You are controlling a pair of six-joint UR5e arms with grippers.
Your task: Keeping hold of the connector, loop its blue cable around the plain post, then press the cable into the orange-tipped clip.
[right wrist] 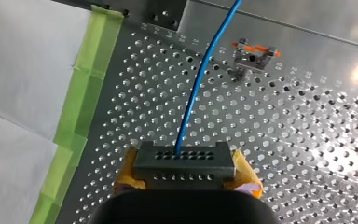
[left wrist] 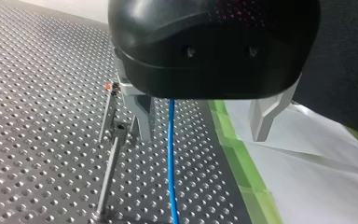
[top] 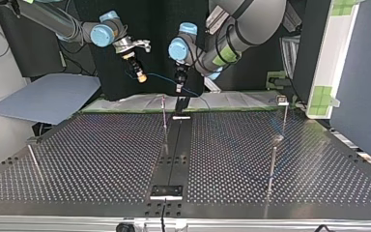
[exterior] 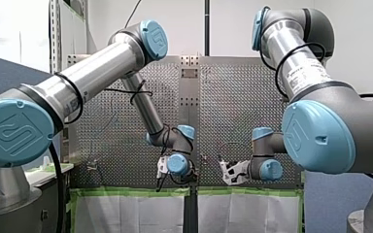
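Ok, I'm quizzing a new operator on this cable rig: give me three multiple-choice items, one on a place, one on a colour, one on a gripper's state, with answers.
1. Where does the blue cable run in the left wrist view?
A. Between the fingers of the left gripper.
B. Wound around a post.
C. Across the white paper.

2. What colour is the tape along the table edge?
A. Red.
B. Green.
C. Black.

3. What is the right gripper doing?
A. Open, empty.
B. Shut on the clip.
C. Shut on the connector.

Answers: 1 A, it hangs in the gap between the spread fingers; 2 B, the strip is green; 3 C, its pads clamp the dark block.
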